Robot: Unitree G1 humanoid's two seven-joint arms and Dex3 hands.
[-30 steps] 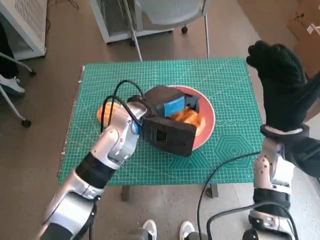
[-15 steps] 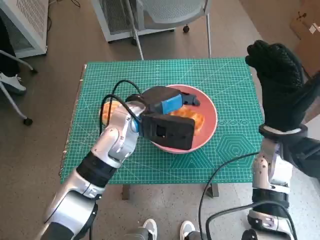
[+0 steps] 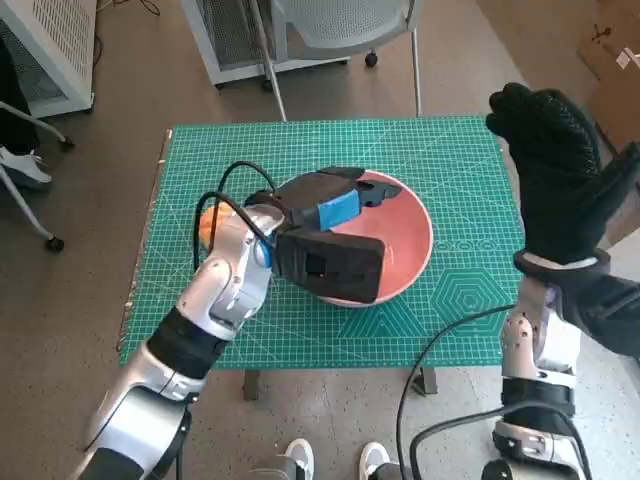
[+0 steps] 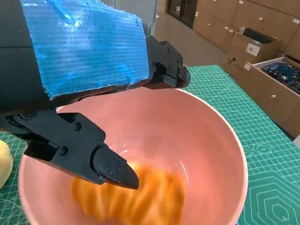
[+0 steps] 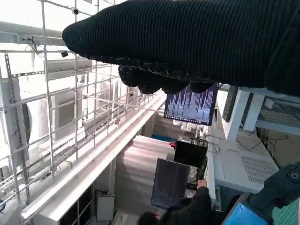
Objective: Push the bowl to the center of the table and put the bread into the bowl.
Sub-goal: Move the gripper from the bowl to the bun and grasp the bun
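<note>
Left wrist view: left robot hand (image 4: 93,117) spread empty directly above bread (image 4: 136,197) lying in bowl (image 4: 220,140); right robot hand (image 3: 560,180) raised, open.

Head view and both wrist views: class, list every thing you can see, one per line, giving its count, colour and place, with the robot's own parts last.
Round pink bowl: one, pink, near the middle of the mat.
Orange bread piece: one, orange, blurred, inside the bowl.
Pale yellow item: one, beside the bowl, mostly hidden by the left arm; kind unclear.
Green cutting mat: one, green, gridded, covering the table.
Chair: one, grey, beyond the table.
Monitor: one, lit, in the room behind.
Person: one, dark sleeve, below the monitor.
Left hand: black with blue tape, fingers over the bowl.
Right hand: black knitted glove, raised off the table.
</note>
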